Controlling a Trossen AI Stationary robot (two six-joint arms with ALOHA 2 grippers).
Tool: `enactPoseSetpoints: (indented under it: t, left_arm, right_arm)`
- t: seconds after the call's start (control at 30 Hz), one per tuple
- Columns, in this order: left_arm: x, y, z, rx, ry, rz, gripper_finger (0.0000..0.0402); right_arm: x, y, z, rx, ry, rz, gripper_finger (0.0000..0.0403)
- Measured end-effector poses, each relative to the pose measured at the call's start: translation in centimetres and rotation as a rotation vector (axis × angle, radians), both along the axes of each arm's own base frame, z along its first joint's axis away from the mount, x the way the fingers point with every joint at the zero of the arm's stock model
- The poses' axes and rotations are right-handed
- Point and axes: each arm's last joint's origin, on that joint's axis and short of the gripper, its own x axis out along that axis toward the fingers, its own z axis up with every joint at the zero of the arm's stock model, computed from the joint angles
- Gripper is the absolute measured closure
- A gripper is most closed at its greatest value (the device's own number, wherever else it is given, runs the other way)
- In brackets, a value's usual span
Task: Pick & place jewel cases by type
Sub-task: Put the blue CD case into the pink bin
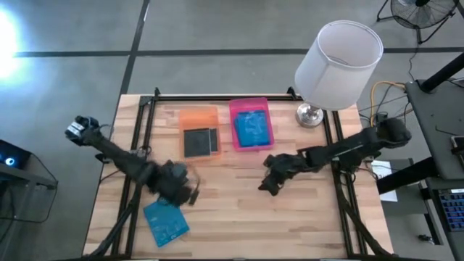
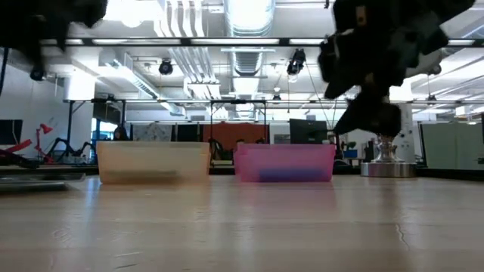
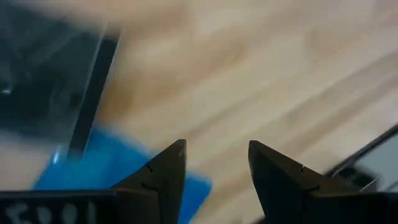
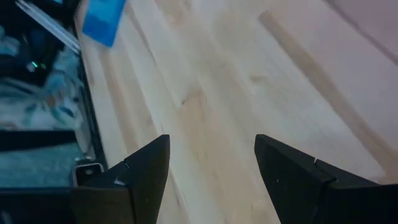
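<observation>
One bright blue jewel case [image 1: 166, 221] lies flat on the table near its near-left corner; it also shows in the left wrist view [image 3: 106, 171] and far off in the right wrist view [image 4: 104, 18]. A dark jewel case [image 1: 201, 141] lies in the orange tray [image 1: 197, 116]. Blue jewel cases [image 1: 252, 130] lie in the pink tray [image 1: 250, 106]. My left gripper [image 1: 187, 190] [image 3: 214, 149] hovers open just beyond the loose blue case, toward the far side. My right gripper [image 1: 270, 183] [image 4: 211, 143] is open over bare wood right of centre, in front of the pink tray.
A white-shaded lamp [image 1: 337, 61] stands on its metal base [image 1: 309, 114] at the far right, right of the pink tray. Black rails [image 1: 141, 138] run along the table's left and right sides. Both trays [image 2: 153, 162] [image 2: 285, 162] sit side by side at the far middle.
</observation>
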Motion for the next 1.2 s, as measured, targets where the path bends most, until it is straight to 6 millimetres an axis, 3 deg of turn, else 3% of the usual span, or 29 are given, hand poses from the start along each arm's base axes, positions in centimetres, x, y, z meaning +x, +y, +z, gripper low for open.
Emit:
enactPoseSetpoints:
  t: [0.17,0.37,0.6,0.73,0.93,1.03,1.2]
  left_arm:
    - [-2.4,-3.8,-1.6,-0.148,0.137,0.02,0.0246]
    - [-3.5,-6.1,-4.3,-0.214,0.361,0.033,0.0246]
    - [-2.9,-7.2,-8.5,-0.176,0.535,0.059,0.0246]
    - [-2.1,-7.7,-11.2,-0.171,0.472,0.061,0.0246]
    - [0.2,-7.8,-12.6,-0.195,0.276,0.094,0.0246]
    - [1.9,-7.3,-11.9,-0.166,0.1,0.113,0.0246]
    - [3.0,-5.9,-8.4,0.079,-0.212,0.181,0.0246]
  right_arm:
    - [3.4,0.8,-1.2,-0.004,0.04,0.081,0.0172]
    - [7.2,1.7,-1.4,-0.002,0.036,0.152,0.0172]
    - [8.4,1.7,-0.4,-0.084,0.114,0.118,0.0172]
    - [8.3,1.7,0.0,-0.104,0.133,0.121,0.0172]
    - [8.1,1.6,0.2,-0.088,0.139,0.102,0.0172]
    - [7.8,1.6,0.1,-0.078,0.148,0.098,0.0172]
    - [7.2,1.7,-0.2,-0.016,0.172,0.12,0.0172]
